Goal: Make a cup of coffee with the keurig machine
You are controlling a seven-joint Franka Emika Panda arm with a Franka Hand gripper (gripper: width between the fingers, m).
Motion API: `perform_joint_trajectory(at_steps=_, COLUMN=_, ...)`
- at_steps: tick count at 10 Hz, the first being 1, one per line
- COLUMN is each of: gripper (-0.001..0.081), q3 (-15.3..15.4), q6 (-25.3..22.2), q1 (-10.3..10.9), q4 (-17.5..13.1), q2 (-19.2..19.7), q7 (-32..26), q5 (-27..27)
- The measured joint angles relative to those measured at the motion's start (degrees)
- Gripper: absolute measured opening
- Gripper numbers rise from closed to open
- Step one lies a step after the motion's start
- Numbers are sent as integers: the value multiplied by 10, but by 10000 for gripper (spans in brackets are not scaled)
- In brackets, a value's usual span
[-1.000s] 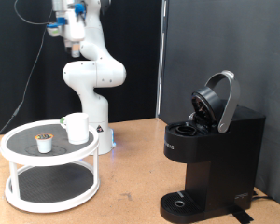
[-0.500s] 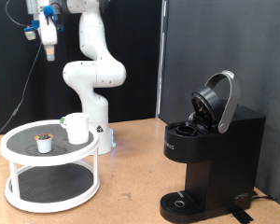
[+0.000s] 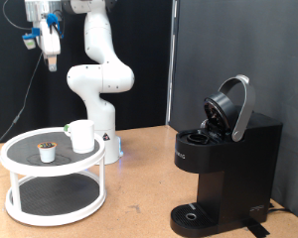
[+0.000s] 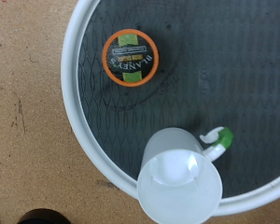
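The white cup [image 3: 80, 136] with a green mark stands on the top shelf of a round white two-tier stand [image 3: 30, 163] at the exterior view's left. A small coffee pod [image 3: 48, 151] sits beside it. In the wrist view the cup [image 4: 180, 189] and the orange-rimmed pod [image 4: 131, 58] lie on the dark shelf surface. The black keurig machine [image 3: 224, 164] stands at the exterior view's right with its lid raised. My gripper [image 3: 51, 55] hangs high above the stand, holding nothing; its fingers do not show in the wrist view.
The white robot base [image 3: 99, 89] stands behind the stand on the wooden table [image 3: 139, 198]. Black curtains form the backdrop. The stand's white rim [image 4: 79, 131] rings the shelf in the wrist view.
The gripper has swung from near the arm's top toward the exterior view's left and come down slightly above the stand. Cup, pod and machine have not moved.
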State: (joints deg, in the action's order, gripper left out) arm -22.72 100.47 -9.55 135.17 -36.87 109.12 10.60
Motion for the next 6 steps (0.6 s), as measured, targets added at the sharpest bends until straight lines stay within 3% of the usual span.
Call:
perform_joint_trajectory(at_steps=4, gripper=734, q3=-11, q6=118, q1=0, q4=65, q2=36, q7=-18, q5=6)
perform_joint_trajectory(at_steps=6, gripper=734, q3=-11, q6=160, q1=-2, q4=81, q2=59, q7=-18, q5=14)
